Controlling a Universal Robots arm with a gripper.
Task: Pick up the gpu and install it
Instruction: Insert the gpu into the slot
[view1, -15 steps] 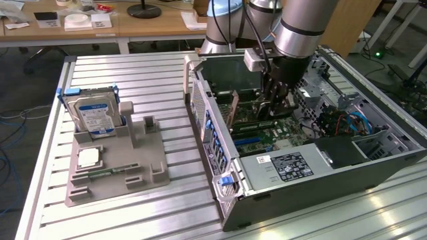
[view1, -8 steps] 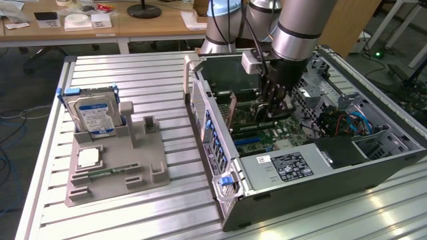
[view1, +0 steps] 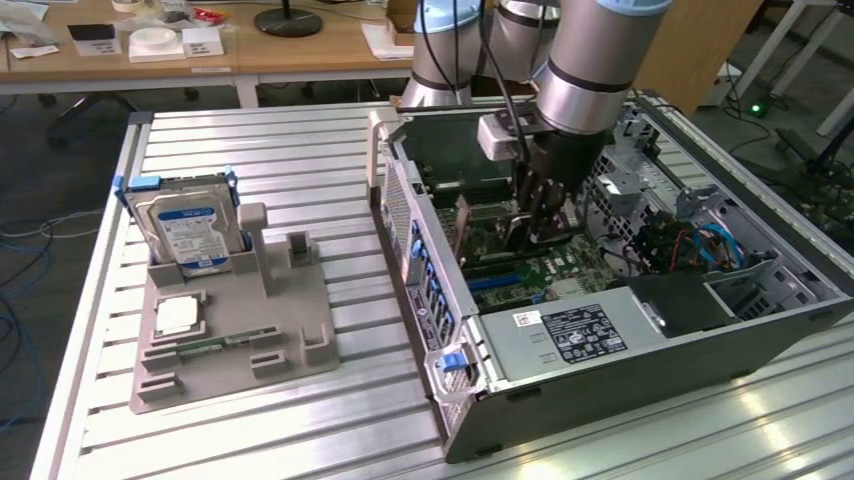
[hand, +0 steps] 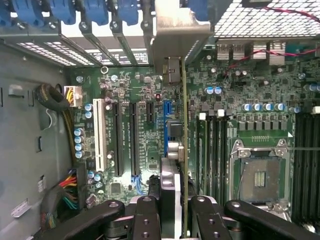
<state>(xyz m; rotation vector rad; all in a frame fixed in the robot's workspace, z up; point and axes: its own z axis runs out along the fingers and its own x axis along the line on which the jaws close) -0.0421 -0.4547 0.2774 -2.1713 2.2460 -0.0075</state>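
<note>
Between the claw's (hand: 172, 212) two dark fingers (hand: 145, 215) stands the gpu (hand: 184, 150) — a thin card seen edge-on in the wrist view, its silvery bracket (hand: 175, 30) at the far end from the claw, up against the case's rear slot openings. The claw is clenched on the card's near upper edge, jaws drawn in to a narrow gap that matches the card's thickness, so the grasp looks firm rather than loose.

Directly beneath the claw lies the green motherboard (hand: 145, 145), with a blue expansion slot (hand: 166, 127) just beside the card's lower edge; whether the card's contacts already sit in a slot cannot be told from these views. In the exterior view the claw (view1: 547, 225) hangs deep inside the open computer case (view1: 627, 330), which lies on the ribbed tabletop (view1: 294, 160).

By my judgement the card is light and stiff but fragile — a bare circuit board that should not be flexed or squeezed on its components. The top edge, well away from the gold contacts, is the sensible place to hold it, and that is where the claw has it.

Well away from the claw, outside the case, a grey holder (view1: 227, 330) carries a hard drive (view1: 187, 230).
</note>
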